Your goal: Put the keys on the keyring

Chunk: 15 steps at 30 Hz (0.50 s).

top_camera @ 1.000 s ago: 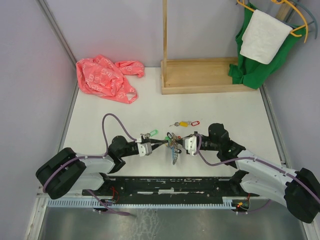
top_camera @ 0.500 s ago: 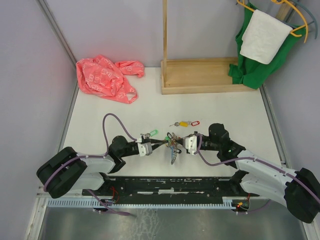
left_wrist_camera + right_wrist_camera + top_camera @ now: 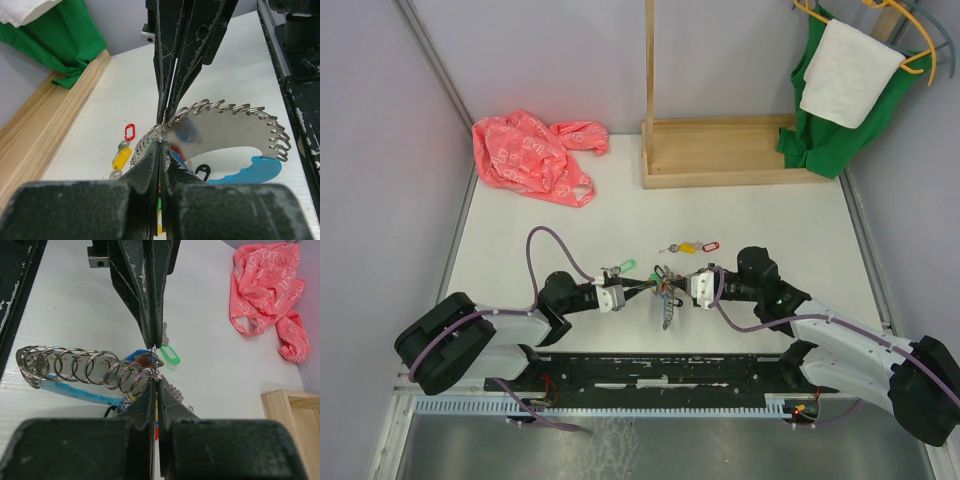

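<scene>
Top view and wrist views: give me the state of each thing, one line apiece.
left gripper: shut on the keyring.
right gripper: shut on the keyring.
keyring: pinched between both grippers.
yellow- and red-tagged keys: loose on the table.
green-tagged key: loose on the table.
pink bag: crumpled.

I see the keyring at the front middle of the bench, between my left tool and my right tool, which both touch it. Loose keys lie just behind it, and a single key lies behind the left tool. A bag lies back left, a rack stands back middle, and clothes hang back right.
</scene>
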Available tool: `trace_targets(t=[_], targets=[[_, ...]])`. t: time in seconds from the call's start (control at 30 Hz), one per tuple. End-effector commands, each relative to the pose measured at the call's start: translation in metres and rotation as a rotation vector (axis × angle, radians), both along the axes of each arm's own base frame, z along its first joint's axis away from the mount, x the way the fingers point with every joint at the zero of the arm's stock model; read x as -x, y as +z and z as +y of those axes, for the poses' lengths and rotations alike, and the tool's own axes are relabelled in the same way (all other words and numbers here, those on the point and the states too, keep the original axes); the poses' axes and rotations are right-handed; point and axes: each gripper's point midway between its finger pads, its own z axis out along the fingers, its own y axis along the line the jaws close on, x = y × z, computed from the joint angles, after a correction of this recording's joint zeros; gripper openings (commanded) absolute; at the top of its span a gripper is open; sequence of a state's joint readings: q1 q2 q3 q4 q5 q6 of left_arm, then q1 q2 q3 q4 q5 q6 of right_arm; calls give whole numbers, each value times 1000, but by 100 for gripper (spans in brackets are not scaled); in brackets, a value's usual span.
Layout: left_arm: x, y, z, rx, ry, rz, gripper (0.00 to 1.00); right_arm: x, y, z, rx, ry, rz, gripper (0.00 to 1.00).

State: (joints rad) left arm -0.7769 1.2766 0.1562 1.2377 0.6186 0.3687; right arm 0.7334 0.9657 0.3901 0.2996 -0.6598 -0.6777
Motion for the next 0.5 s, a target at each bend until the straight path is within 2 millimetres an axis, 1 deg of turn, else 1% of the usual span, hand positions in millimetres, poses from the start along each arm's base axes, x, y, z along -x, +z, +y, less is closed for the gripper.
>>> trace_targets(t=[0.0,0.47], targets=[[-3,24,-3,64,8,-71,3,3,24,9,-74,42,-52,1],[-3,26,-3,71,8,-74,3,2,23,10,-70,38,-42,1]])
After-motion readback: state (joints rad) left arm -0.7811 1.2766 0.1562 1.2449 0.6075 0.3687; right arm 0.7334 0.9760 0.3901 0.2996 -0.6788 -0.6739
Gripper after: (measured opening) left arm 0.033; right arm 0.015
